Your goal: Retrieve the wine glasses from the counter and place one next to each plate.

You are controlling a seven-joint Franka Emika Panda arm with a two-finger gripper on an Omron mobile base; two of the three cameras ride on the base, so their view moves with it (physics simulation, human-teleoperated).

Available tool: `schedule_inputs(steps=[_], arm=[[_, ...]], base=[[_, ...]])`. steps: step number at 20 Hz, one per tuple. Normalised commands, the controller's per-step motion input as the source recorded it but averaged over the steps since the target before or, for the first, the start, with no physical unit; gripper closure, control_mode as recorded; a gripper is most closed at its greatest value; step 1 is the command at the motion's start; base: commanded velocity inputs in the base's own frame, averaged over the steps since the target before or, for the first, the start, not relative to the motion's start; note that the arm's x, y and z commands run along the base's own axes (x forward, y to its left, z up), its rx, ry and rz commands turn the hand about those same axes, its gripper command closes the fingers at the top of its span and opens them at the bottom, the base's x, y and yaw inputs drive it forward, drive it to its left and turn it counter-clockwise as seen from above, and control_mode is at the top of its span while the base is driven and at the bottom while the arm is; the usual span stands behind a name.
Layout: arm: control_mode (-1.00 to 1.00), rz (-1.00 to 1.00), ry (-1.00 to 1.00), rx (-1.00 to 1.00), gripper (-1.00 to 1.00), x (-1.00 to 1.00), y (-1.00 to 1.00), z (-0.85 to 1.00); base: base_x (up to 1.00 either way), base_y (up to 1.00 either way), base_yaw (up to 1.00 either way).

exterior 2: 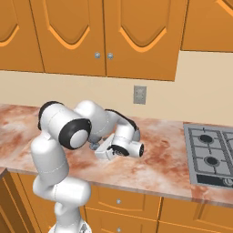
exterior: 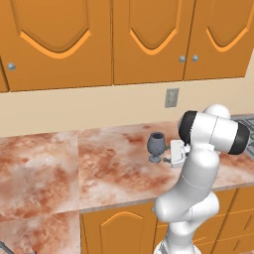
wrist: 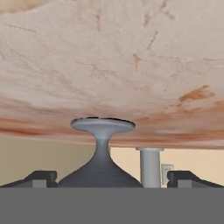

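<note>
No words, labels, brand marks, numbers or signs can be read anywhere; the cabinet doors (exterior: 64, 39) are plain orange wood; the wall plate (exterior 2: 139, 94) is blank grey; the stone counter (exterior: 99, 163) carries only marbled colour; the stove (exterior 2: 211, 154) has no legible markings; the glass (exterior: 156, 145) is unmarked.
</note>
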Motion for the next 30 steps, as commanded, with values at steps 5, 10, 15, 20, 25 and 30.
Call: schedule_inputs(steps=[5, 10, 15, 20, 25, 30], arm=[[-1.0, 0.0, 0.03, 0.0, -1.0, 0.0, 0.09, 0.0], [-1.0, 0.0, 0.0, 0.0, -1.0, 0.0, 0.25, 0.0], [-1.0, 0.0, 0.01, 0.0, -1.0, 0.01, 0.23, -0.02], [-1.0, 0.0, 0.04, 0.0, -1.0, 0.01, 0.18, -0.14], [-1.0, 0.0, 0.07, 0.0, -1.0, 0.08, 0.15, -0.16], [-1.0, -0.01, 0.04, 0.0, -1.0, 0.17, 0.16, -0.03]], base=[[0.0, 0.0, 0.0], [0.0, 0.0, 0.0], [0.0, 0.0, 0.0], [0.0, 0.0, 0.0], [0.0, 0.0, 0.0], [0.0, 0.0, 0.0]])
